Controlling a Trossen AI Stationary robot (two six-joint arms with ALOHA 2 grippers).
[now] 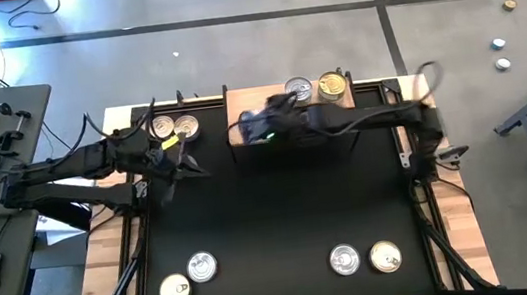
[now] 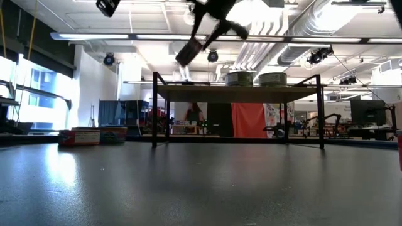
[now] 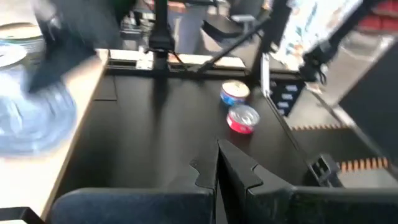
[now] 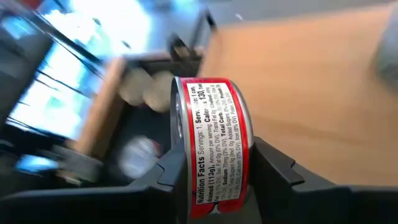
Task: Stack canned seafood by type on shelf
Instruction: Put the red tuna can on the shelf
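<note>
Between the right gripper jaws: one red-labelled can, a flat round tin held on edge across its lid and base, printed paper band facing the wrist camera. Judged so gripped for carrying to a stack, though it will need turning flat before it is set down.

Right gripper, high view: over the left end of the shelf, roughly 12 o'clock on the table.

Shelf: light-brown plain wooden platform, flat top. Two cans on it, silver-lidded and gold-lidded, just beside each other toward 1 o'clock; apparently one starter per type.

Left gripper: jaws fully closed, empty, waiting near 10 o'clock.

Loose stock on the black mat: two tins at 11 o'clock; two at 7 o'clock; two at 5 o'clock. Lids are smooth metal with pull-tabs, silver or gold. Side labels unreadable from above.
</note>
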